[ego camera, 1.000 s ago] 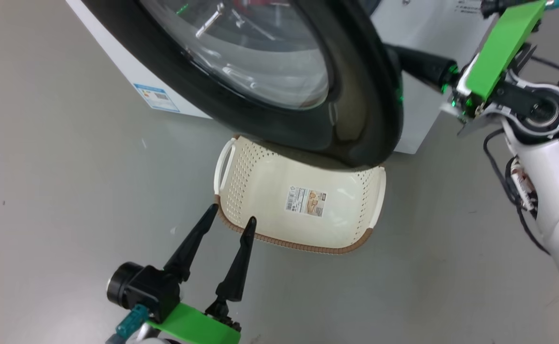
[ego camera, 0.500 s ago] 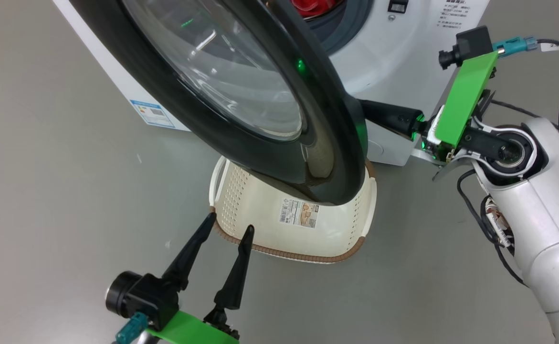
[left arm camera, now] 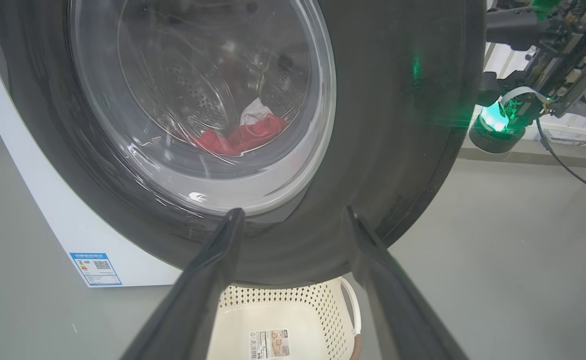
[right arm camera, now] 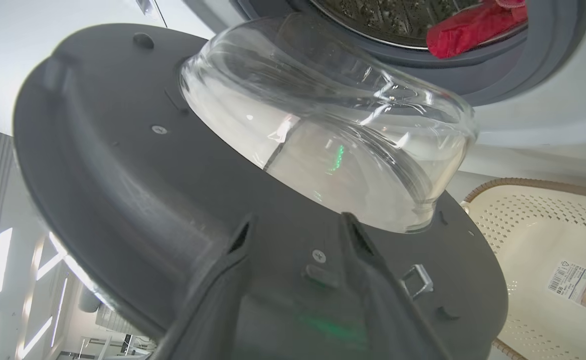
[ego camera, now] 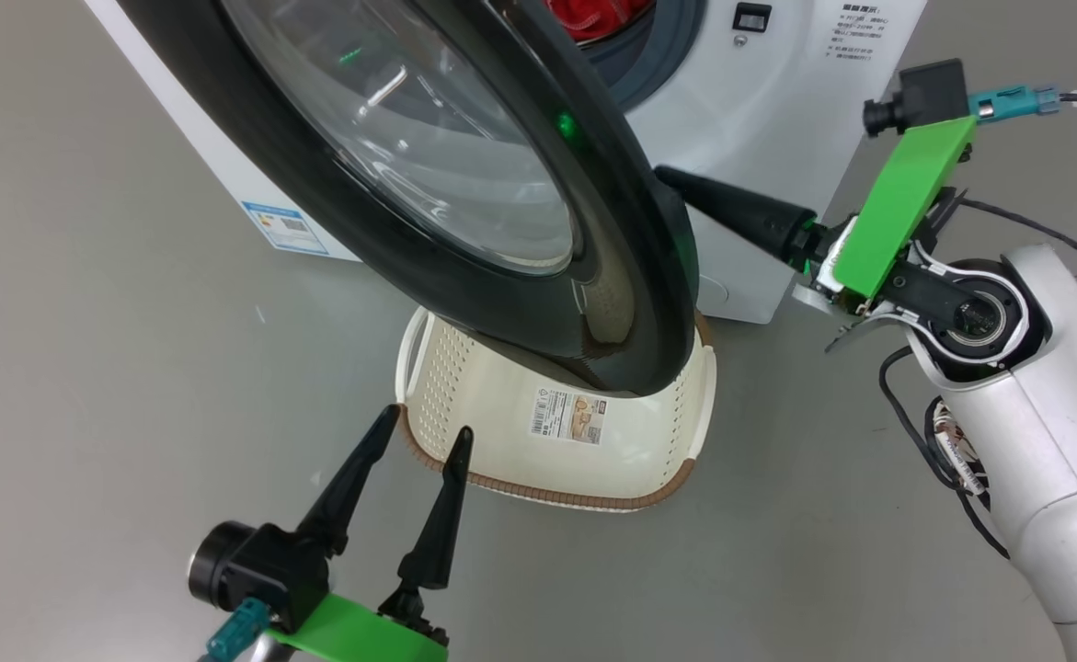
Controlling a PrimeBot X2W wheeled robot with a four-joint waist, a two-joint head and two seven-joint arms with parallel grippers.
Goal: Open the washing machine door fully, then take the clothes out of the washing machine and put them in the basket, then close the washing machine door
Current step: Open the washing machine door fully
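Washing machine door (ego camera: pixel 648 276) swung wider; right claw (right arm camera: pixel 297 220) parted behind it.

A smooth grey floor (ego camera: pixel 115 386) carries everything. The white washing machine (ego camera: pixel 777 119) stands on it at the far side. The cream basket (ego camera: pixel 446 386) sits upright just in front of it. A few pale specks (ego camera: pixel 260 315) lie to the left.

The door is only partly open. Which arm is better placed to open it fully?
Right. The right gripper, fingers open, points at the inner face of the washing machine door, so it could probably push outward. The left gripper hovers by the basket, before the outer face.
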